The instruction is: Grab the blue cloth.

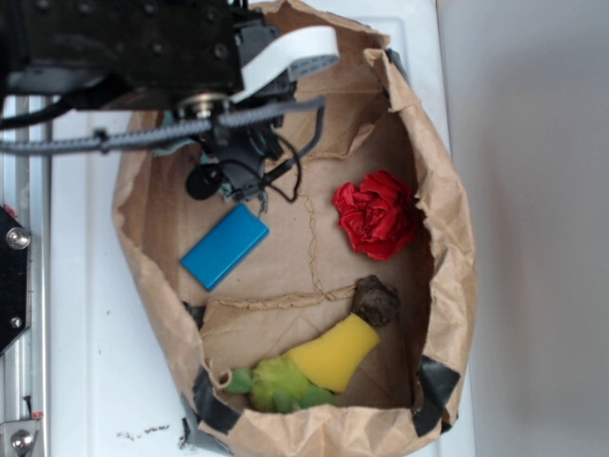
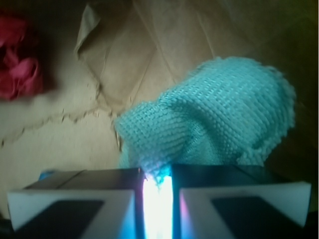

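White worktop (image 1: 86, 286) carries a crumpled brown paper bag (image 1: 447, 219) laid open like a shallow basin, with black tape at its lower corners. Inside it, the exterior view shows a bright blue block (image 1: 225, 246) at about 9 o'clock from the bag's middle, a red fabric flower (image 1: 377, 215) at about 2 o'clock, a dark brown lump (image 1: 377, 299) toward 5 o'clock, and a yellow and green plush item (image 1: 309, 369) at 6 o'clock. The black arm (image 1: 124, 43) covers the bag's 11 o'clock corner, so the blue cloth is mostly hidden beneath it in that view.

From the wrist view, the blue cloth (image 2: 214, 119) is a bunched, nubbly pale teal heap lying on the bag's brown paper floor, filling the area from the centre out toward 3 o'clock. Its nearest frayed edge reaches down into the narrow slot between the jaws (image 2: 157, 196), which stand close together with a tuft of the fabric caught at the top of the gap. Whether they grip it firmly cannot be told, since glare washes out the slot below. The flower appears blurred at 10 o'clock, well apart from the cloth.
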Controlling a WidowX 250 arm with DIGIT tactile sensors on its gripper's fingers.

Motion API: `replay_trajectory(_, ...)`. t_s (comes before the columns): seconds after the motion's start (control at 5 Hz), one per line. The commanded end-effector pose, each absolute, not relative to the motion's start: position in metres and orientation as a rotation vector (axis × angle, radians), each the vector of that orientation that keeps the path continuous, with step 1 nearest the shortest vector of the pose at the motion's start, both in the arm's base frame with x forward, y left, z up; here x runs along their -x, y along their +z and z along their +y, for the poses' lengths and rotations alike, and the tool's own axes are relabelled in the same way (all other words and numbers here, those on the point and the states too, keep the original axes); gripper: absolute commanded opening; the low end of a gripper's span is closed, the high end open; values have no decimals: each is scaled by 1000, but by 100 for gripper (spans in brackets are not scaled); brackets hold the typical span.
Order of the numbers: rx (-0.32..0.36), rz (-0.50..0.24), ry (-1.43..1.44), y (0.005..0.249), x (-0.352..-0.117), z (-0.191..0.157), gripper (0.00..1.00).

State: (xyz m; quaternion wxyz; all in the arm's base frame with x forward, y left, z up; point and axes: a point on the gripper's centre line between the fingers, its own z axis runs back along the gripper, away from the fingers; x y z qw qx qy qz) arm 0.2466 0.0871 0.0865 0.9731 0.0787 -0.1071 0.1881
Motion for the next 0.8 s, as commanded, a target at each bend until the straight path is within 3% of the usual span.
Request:
replay_trajectory(0.0, -138, -282, 194, 127, -242, 60, 0)
replay_trajectory(0.6, -9, -240, 13, 180, -266, 37, 0)
